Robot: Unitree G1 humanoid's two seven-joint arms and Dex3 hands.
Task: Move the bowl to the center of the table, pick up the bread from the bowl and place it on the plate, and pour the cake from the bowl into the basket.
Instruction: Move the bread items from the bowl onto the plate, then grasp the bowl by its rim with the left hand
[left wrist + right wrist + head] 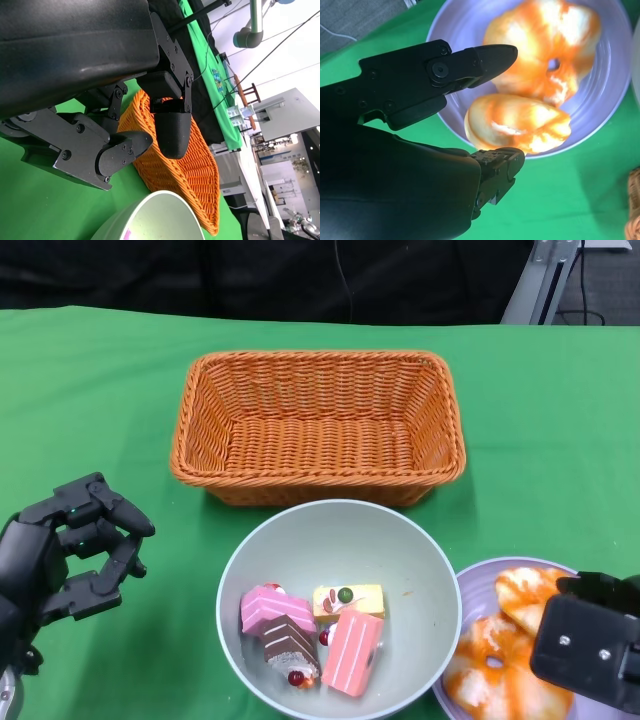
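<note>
In the head view, bowl [340, 540] of cake [310, 635] mid-tabletop, basket [318, 425] just beyond; left hand [75, 550] nearer, empty, nearly shut. By the right wrist, right hand [492, 100] open above bread [520, 122] on plate [605, 100]. By the left wrist, bowl rim close ahead.

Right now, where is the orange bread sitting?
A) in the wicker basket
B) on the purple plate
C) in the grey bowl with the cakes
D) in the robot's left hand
B: the bread lies on the purple plate under the right hand, which holds nothing; the bowl holds only cake pieces, the basket shows nothing inside, and the left hand holds nothing.
</note>
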